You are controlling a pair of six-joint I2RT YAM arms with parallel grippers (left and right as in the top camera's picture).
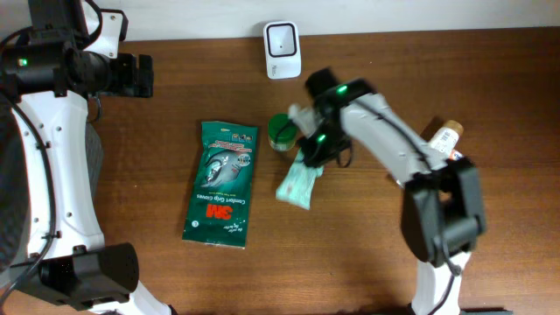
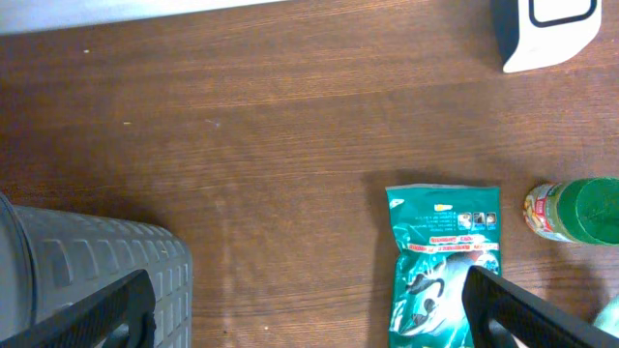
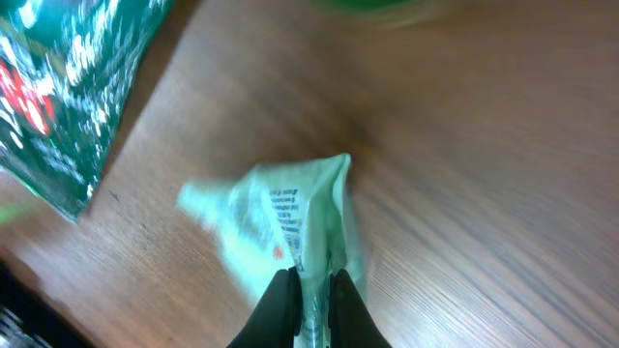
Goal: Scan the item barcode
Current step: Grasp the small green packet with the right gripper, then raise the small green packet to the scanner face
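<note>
Spanning every view, the brown wooden bench (image 1: 131, 175) carries a handful of goods, the biggest being a flat green 3M Comfort Grip Gloves pack (image 1: 221, 182) lying left of centre. Next in size is the task's item, a pale green film packet (image 1: 297, 184), which is held over the bench just right of the gloves pack and below a green-lidded jar (image 1: 282, 131). The right hand (image 3: 311, 285) is pinched together on the packet's upper edge, its fingers closed on the crimped film. A white barcode scanner (image 1: 282, 39) with a dark window stands at the far edge of the bench, beyond the jar, and a small bottle (image 1: 446, 137) lies partly behind the right arm. The left hand (image 2: 309, 290) hangs with its fingers wide apart and nothing between them, well away at the far left. The step in hand looks like lifting the packet for scanning. Since the grip is only on a thin edge, the packet will likely dangle and swing, so a slow, straight lift should come first. Rise clear of the jar before travelling toward the scanner. The small print (image 3: 288, 217) on the packet is too blurred to confirm a barcode, so turn whichever face carries it squarely to the window.
</note>
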